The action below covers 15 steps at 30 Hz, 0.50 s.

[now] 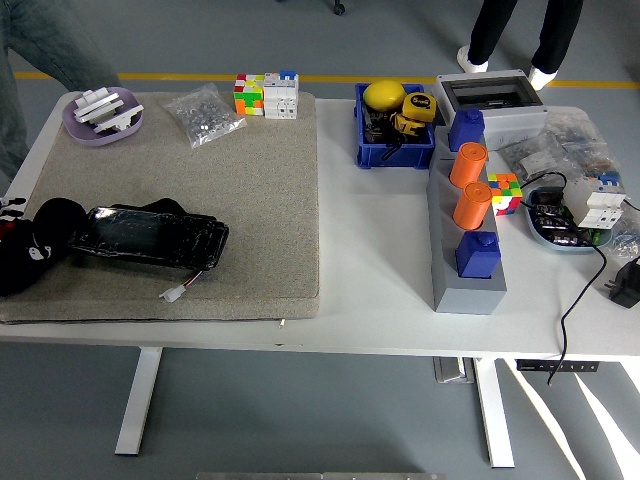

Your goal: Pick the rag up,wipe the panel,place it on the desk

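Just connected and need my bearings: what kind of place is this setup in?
Probably a robotics lab or workshop test bench. A height-adjustable white table stands on a grey floor with a yellow line; it carries a blue parts bin, a grey electrical enclosure, and bagged small hardware.

Panel point(150, 238): black, glossy, long slab, lying flat on beige mat, long side running left-right, right end dipping slightly toward near edge. Left end right up against left hand point(22, 255). Small white connector point(174, 293) on short wire trails off panel's near right corner. Rag point(57, 222): looks like dark rounded bundle at hand, touching panel's left end; black on black, outline hard to separate from hand.
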Motion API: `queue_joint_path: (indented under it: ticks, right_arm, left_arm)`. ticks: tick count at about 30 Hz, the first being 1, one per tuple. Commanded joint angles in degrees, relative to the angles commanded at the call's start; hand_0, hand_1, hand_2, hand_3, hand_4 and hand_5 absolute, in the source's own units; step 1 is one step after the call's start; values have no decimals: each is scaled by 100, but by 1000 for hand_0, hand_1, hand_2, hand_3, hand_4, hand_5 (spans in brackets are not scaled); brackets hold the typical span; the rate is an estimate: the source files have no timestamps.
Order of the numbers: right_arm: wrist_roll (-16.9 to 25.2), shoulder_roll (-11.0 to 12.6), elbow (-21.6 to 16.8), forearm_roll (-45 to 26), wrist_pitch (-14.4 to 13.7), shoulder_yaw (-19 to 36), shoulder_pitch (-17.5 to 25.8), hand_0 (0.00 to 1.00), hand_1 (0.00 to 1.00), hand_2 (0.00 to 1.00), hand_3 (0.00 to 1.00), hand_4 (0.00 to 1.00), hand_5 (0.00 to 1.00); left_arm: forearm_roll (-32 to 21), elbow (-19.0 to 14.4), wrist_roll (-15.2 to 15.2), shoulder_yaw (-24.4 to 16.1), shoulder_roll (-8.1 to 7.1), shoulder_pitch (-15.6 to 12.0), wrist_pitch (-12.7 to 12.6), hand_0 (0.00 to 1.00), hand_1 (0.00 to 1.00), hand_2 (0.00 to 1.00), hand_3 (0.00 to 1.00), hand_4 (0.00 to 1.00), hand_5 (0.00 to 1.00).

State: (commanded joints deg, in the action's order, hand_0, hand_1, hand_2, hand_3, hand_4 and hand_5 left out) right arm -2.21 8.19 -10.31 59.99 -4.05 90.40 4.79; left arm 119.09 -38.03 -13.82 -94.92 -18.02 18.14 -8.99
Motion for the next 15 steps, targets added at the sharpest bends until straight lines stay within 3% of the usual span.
queue_joint_path:
  ticks: [2, 3, 8, 9, 14, 15]
  right_arm:
    - [3, 2, 0, -3, 0, -6, 0, 762, 624, 682, 602, 962, 469]
    - [2, 5, 0, -1, 0, -14, 0, 762, 622, 680, 601, 962, 469]
    - [19, 13, 0, 19, -6, 7, 10, 762, 622, 680, 601, 962, 469]
    - [20, 16, 0, 28, -9, 10, 8, 762, 622, 681, 601, 961, 468]
    - [27, 18, 0, 11, -15, 2, 0, 762, 622, 681, 601, 961, 468]
    - [32, 16, 0, 11, -17, 10, 0, 762, 621, 681, 601, 961, 468]
  left_arm:
    - [-7, 16, 5, 4, 3, 3, 6, 567, 716, 778, 795, 998, 324]
    - [0, 20, 7, 4, 9, 1, 5, 462, 628, 752, 692, 897, 242]
    - [-50, 10, -26, 33, 23, -16, -50, 462, 628, 752, 692, 897, 242]
    - [-57, 9, -32, 43, 20, -20, -60, 409, 484, 670, 568, 835, 209]
    - [-63, -24, -42, 77, 16, -18, -108, 409, 484, 670, 568, 835, 209]
    - [-40, -25, -37, 79, 17, -13, -120, 341, 415, 607, 533, 594, 39]
